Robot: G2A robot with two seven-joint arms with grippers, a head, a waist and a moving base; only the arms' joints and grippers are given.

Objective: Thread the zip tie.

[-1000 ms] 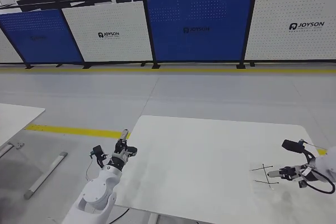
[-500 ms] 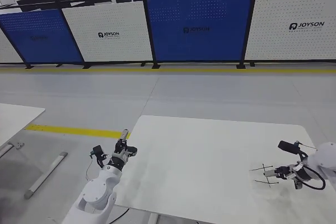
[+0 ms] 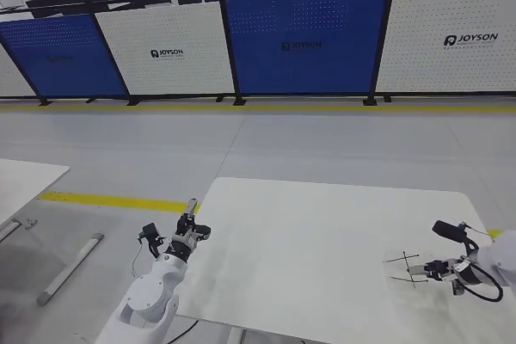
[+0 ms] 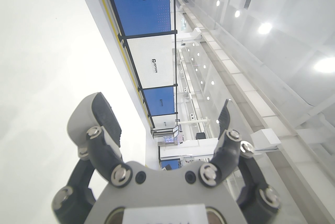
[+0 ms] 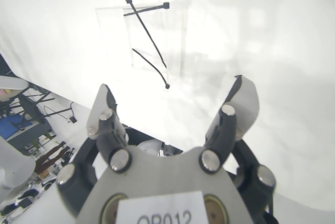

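Zip ties (image 5: 148,33): three, laid on a clear sheet (image 5: 112,26) at the table's (image 3: 310,241) near right, two crossed. Right gripper (image 5: 171,81): spread, empty, held well above them. Left gripper (image 4: 162,99): spread, at the left edge. Risk: the crossed pair could be dragged along together.

In the top view the thin black plastic zip ties (image 3: 404,259) are too small for heads to be told from tails, and the white right arm (image 3: 514,254) is cut off at the picture's edge. In the right wrist view the outline of the clear flat sheet (image 5: 112,33) beneath them can be traced only in part.
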